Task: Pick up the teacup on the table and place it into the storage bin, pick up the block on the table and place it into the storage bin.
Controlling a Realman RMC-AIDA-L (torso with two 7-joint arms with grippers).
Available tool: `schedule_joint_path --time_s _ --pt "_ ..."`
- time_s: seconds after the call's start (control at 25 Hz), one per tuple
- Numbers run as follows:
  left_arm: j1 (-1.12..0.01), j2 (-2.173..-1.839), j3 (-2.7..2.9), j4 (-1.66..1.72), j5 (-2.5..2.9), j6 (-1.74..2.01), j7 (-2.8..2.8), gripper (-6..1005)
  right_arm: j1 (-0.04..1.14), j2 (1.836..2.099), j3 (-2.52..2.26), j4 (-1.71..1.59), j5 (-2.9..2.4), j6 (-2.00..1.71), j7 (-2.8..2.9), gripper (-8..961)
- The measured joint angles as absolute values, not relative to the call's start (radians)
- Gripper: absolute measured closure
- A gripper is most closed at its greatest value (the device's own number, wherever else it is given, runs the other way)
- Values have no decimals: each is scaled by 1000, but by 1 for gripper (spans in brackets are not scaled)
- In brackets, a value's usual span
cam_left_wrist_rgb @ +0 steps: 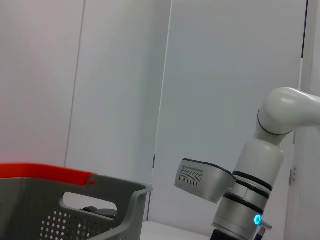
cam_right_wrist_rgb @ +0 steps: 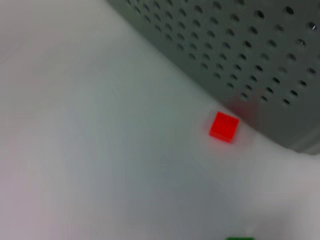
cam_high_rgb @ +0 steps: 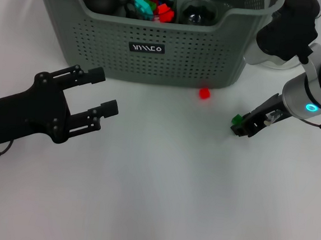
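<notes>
The right gripper (cam_high_rgb: 240, 124) is open around a green block (cam_high_rgb: 237, 119) at four o'clock from the storage bin (cam_high_rgb: 150, 46); a red block (cam_high_rgb: 204, 93) lies just beside the bin's front wall; the left gripper (cam_high_rgb: 106, 93) hangs spread and empty — eight o'clock.

A plain white table (cam_high_rgb: 159, 198) fills the head view, evenly lit, with only soft shadows on it. Behind it stands a pale grey wall (cam_left_wrist_rgb: 225, 75) made of tall panels with thin vertical seams.
</notes>
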State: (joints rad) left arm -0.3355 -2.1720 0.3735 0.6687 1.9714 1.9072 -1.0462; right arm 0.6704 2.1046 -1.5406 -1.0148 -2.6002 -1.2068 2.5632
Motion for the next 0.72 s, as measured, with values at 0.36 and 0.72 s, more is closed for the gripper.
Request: schedule_joint_path --time_s 0.36,0.72 --pt "-333 -2172 373 669 1973 1912 -1046 325 668 2101 -1529 -1015 -2600 -1217 2578 745" --pt "-330 -2172 347 669 1977 1916 -1051 325 591 2096 -1236 -1306 -2373 -1544 2389 749"
